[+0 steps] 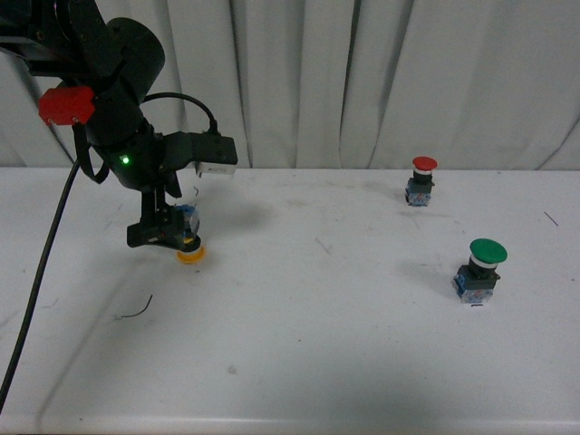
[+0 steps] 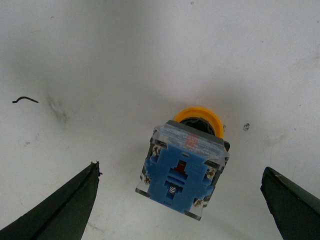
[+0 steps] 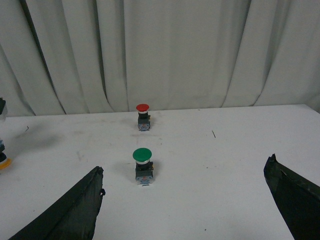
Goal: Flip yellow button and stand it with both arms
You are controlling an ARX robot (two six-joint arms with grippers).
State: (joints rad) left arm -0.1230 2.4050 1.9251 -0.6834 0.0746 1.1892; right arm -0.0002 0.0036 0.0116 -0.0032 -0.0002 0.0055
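Note:
The yellow button (image 1: pixel 189 245) stands upside down on the white table, yellow cap down and blue-clear contact block up. In the left wrist view the yellow button (image 2: pixel 184 167) sits between the open fingers, touching neither. My left gripper (image 1: pixel 168 231) hovers right over it at the table's left, jaws open. My right gripper (image 3: pixel 185 200) is open and empty; it does not show in the front view. The cap's edge (image 3: pixel 4 163) shows at the far left of the right wrist view.
A red-capped button (image 1: pixel 421 180) stands upright at the back right, and a green-capped button (image 1: pixel 480 269) stands nearer on the right. Both also show in the right wrist view (image 3: pixel 143 116) (image 3: pixel 143 165). A small black wire scrap (image 1: pixel 134 310) lies left of centre. A white curtain (image 1: pixel 362 72) hangs behind.

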